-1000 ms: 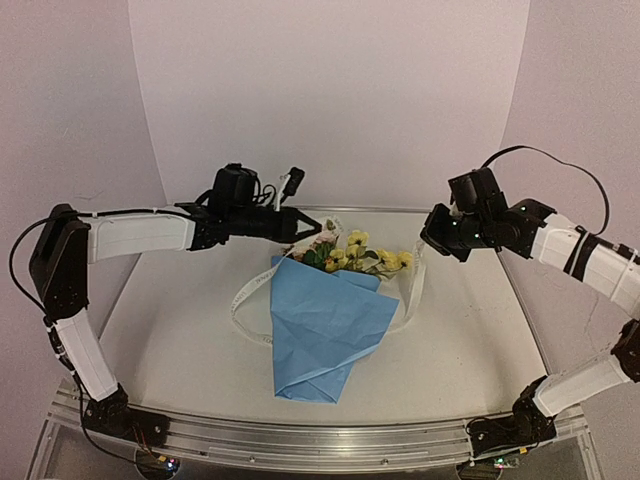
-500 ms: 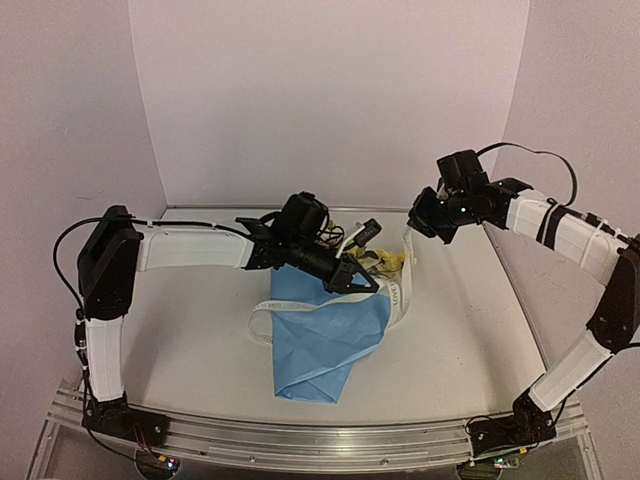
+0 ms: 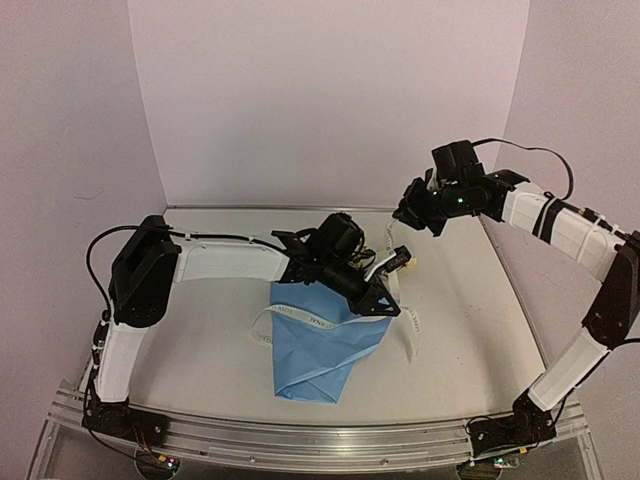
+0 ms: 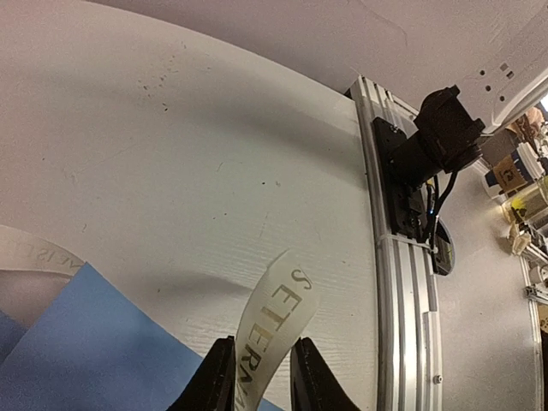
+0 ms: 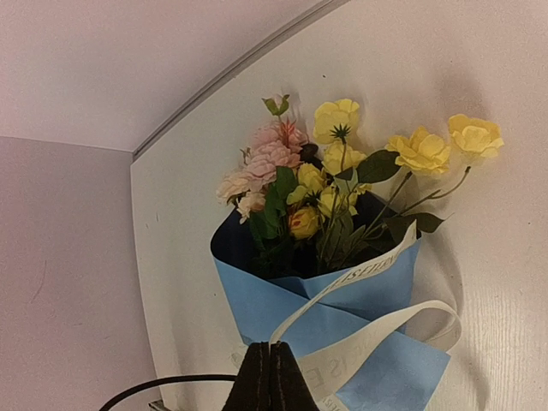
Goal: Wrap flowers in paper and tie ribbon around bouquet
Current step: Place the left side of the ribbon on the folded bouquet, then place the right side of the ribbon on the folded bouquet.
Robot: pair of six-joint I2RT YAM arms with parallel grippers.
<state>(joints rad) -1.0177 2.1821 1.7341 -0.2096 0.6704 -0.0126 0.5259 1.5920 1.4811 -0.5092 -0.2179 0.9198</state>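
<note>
**Left gripper eases open after drawing ribbon across the cone**

Left gripper has swept from the upper left of the bouquet to its right edge at centre frame, and its jaws now stand a little apart. The ribbon lies in that gap in the wrist view, but whether it is still pinched cannot be told. A band of ribbon now crosses the front of the blue paper, so in my judgement one turn of the wrap is laid and the knot is not yet made.

The right gripper, raised at upper right, is closed on another strand rising from the cone. The flowers sit in the wide rim, mostly hidden from above by the left arm. Loose ribbon loops trail on the table either side and could snag.
</note>
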